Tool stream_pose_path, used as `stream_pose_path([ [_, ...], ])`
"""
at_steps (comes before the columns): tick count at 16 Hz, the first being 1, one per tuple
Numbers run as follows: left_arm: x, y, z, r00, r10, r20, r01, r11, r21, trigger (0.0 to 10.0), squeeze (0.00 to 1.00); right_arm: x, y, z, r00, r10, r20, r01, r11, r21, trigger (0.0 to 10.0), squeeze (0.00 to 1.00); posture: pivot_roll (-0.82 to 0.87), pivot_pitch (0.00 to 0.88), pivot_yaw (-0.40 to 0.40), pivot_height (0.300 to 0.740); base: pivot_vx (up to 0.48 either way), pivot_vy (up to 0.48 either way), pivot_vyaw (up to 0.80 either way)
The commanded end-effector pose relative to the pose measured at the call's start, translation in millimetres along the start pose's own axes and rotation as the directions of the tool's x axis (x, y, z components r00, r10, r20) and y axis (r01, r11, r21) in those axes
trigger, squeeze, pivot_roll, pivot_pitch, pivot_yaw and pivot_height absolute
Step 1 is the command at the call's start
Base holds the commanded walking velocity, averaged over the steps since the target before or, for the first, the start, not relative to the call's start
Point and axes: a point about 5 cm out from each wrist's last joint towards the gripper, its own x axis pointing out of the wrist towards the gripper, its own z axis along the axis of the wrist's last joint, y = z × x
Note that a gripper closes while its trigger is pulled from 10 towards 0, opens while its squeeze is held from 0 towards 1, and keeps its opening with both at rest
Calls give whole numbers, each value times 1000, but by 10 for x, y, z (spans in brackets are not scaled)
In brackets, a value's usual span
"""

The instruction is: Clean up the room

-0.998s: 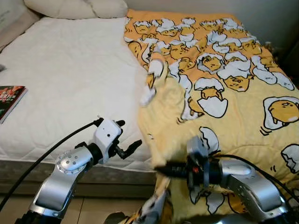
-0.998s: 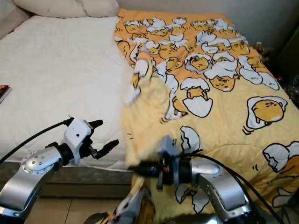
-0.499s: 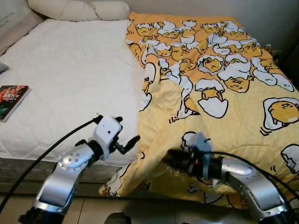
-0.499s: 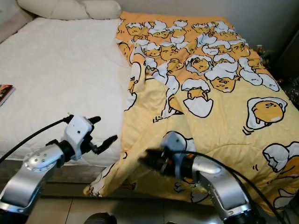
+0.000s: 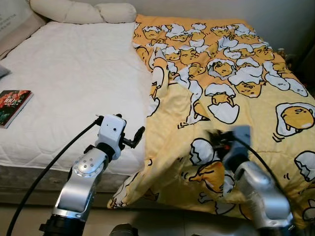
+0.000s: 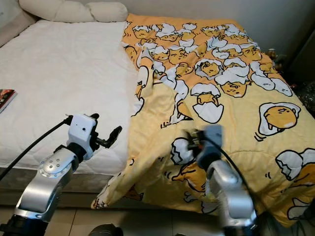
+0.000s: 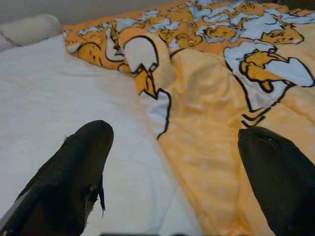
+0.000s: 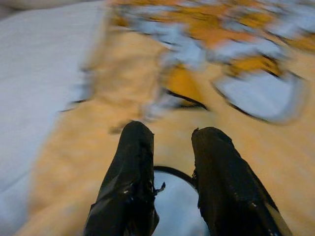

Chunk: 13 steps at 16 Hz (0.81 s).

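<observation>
Scene: bed w/ white mattress [image 5: 74,83] on my left side, yellow cartoon-egg blanket [image 5: 231,83] spread over the right half. Blanket's near-left corner is folded back, plain yellow underside up, and hangs off the front edge of the bed toward the floor.

1. My left gripper [image 5: 132,139]: raised over the front edge of the mattress, just beside the blanket's folded edge, not touching it. Fingers spread wide, nothing between them. In the left wrist view both black fingers [image 7: 74,172] sit far apart; white sheet and the blanket's edge lie beyond them.

2. My right gripper [image 8: 170,169]: held over the near part of the blanket, approx. mid-width of the yellow area. In the head views the wrist is motion-blurred, so the fingertips are unclear there. In the right wrist view the two fingers [image 8: 130,182] stand a little apart w/ a gap between; no fabric pinched. Blanket pattern behind them is blurred.

3. Other items:
- Pillows [image 5: 83,11]: two, cream, at the head of the bed on the mattress side, touching each other.
- Book [image 5: 12,104]: dark cover w/ red print, flat on the mattress near the far-left edge, well apart from both grippers.
- Black cable [image 5: 54,167]: runs from my left wrist down toward the lower-left.
- Floor [image 5: 19,219]: tiled, visible below the bed front.
</observation>
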Motion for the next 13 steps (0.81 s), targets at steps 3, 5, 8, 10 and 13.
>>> stream_pose_path([
  [3,42,43,37,1000,27,12,-28,999,34,10000,0,-77,-169,-175,977,-209,-36,204,973,-104,10000,0,59,10,11,740,0,341,0],
  [5,37,68,27,1000,29,7,-29,998,47,10000,0,-107,-201,-227,969,-242,-48,234,963,-132,10000,0,56,9,16,740,0,356,0],
  [8,15,118,2,999,34,-4,-33,997,67,10000,0,-121,-190,-164,969,-245,1,243,959,-144,10000,0,54,5,21,740,0,356,0],
  [10,-34,148,-37,999,25,-20,-23,996,84,10000,0,-110,-135,-107,976,-212,38,215,955,-205,10000,0,54,5,22,740,0,354,0],
  [13,-84,194,-86,999,13,-43,-8,993,114,10000,0,-89,-96,-74,980,-187,60,196,961,-196,10000,0,59,6,17,740,0,352,0],
])
